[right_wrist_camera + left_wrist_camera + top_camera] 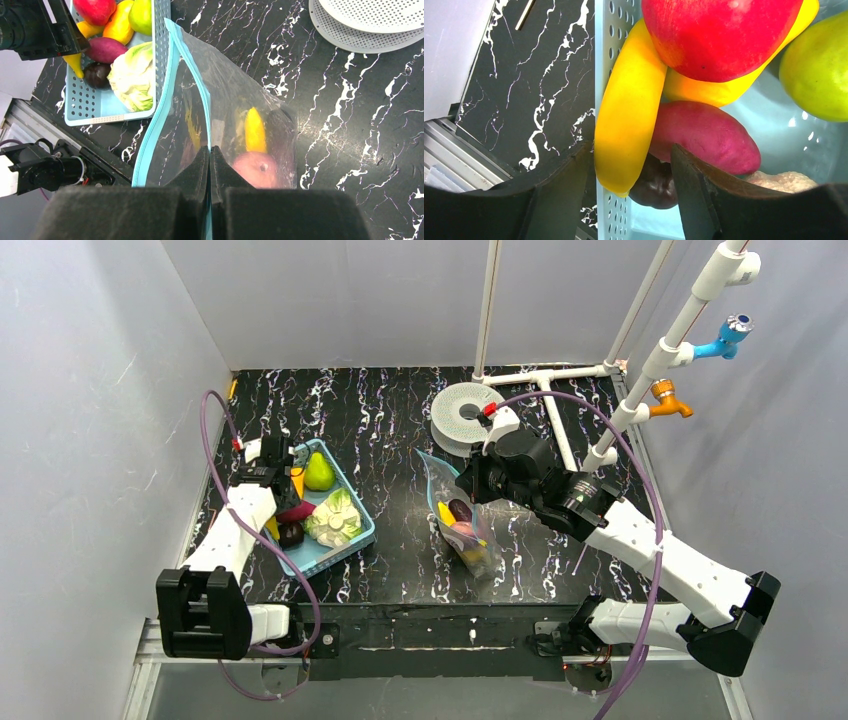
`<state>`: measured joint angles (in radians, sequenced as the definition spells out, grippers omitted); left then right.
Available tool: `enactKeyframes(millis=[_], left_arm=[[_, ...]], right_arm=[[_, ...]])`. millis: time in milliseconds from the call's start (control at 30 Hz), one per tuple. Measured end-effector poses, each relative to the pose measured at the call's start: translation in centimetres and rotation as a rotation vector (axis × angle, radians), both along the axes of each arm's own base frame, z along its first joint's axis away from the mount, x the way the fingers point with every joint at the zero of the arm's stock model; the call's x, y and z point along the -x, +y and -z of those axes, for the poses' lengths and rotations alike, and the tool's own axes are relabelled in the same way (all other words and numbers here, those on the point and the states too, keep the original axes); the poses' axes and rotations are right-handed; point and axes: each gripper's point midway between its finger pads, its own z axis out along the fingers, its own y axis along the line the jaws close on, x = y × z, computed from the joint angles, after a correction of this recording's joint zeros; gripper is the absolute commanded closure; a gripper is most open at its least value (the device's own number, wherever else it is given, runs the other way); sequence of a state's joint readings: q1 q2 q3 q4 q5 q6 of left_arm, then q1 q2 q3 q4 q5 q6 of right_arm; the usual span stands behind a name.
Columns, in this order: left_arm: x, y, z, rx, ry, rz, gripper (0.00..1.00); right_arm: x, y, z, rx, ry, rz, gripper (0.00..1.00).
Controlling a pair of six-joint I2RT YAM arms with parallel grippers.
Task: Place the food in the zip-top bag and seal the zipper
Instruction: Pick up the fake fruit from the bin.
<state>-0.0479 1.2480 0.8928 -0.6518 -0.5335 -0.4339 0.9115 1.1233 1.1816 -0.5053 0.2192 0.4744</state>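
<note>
Black left end effector, straddling banana

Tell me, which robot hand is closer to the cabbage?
Left. The left hand is over the blue basket, beside the cabbage. The right hand is farther away, pinching the clear bag.

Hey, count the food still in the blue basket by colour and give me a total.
Red fruit: 1
Yellow: 2, banana and orange-yellow fruit
Green fruit: 1
Pale-green cabbage: 1
Reddish-purple piece: 1
Dark brown piece: 1
Total: 7
</note>
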Motion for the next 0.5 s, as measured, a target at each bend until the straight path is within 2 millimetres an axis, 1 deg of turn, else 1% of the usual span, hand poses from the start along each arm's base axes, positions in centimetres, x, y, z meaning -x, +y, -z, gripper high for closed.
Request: enactKeyframes(millis=[67,133,267,367,500], left_arm=[[0.02,0.00,0.11,-0.001,0.006,0.002,0.36],[0.00,0.01,0.10,0.000,0.005,0.000,0.37],[0.02,0.01,0.13,0.000,0.004,-0.003,0.42],[0.04,-0.01,0.18,0.002,0.003,-0.006,0.60],[0.17,-0.02,0.39,0.004,0.004,-0.012,0.75]], right_arm=[[-0.01,0.02,0.05,0.001,0.001,0.000,0.99],[-0.04,0.05,0.12,0.003,0.002,0.000,0.99],[-0.05,0.06,0.12,0.003,0.002,0.001,0.99],[-0.05,0.06,0.12,0.003,0.002,0.000,0.99],[-0.05,0.07,0.13,0.003,0.002,0.000,0.99]])
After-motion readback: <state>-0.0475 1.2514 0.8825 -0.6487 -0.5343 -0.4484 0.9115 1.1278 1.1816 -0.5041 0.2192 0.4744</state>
